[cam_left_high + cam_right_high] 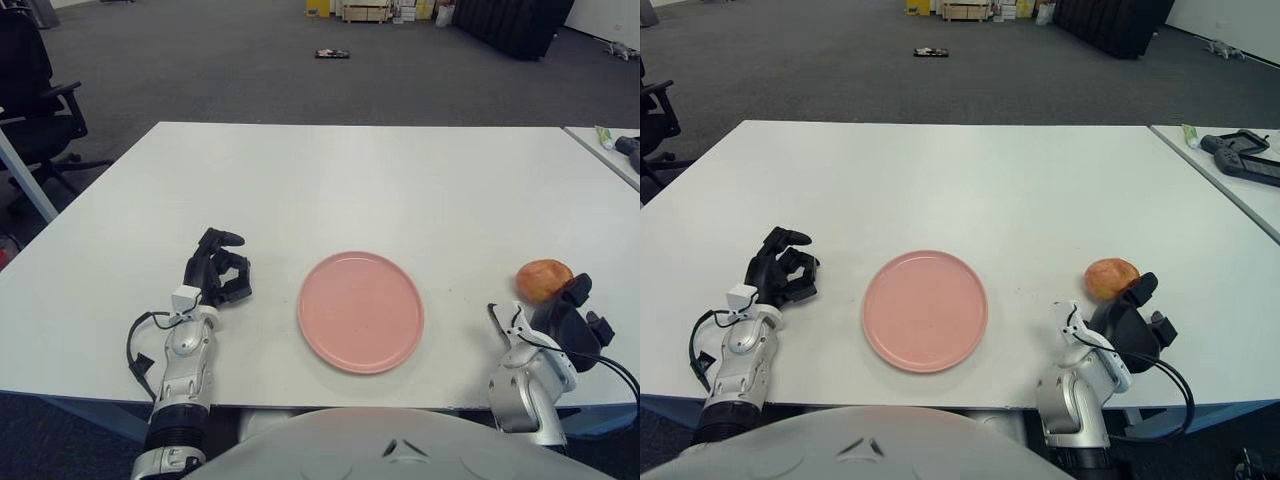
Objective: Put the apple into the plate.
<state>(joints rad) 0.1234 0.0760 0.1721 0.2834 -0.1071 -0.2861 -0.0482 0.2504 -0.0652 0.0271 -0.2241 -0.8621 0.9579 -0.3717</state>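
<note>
Left eye view: right hand [560, 325] beside apple [543, 280], fingers loose, holding nothing; plate [361, 311] bare.

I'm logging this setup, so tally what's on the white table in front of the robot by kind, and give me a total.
Apple: 1
Pink plate: 1
Robot hands: 2, the left hand to the left of the plate, the right hand just near the apple
Total: 4
</note>
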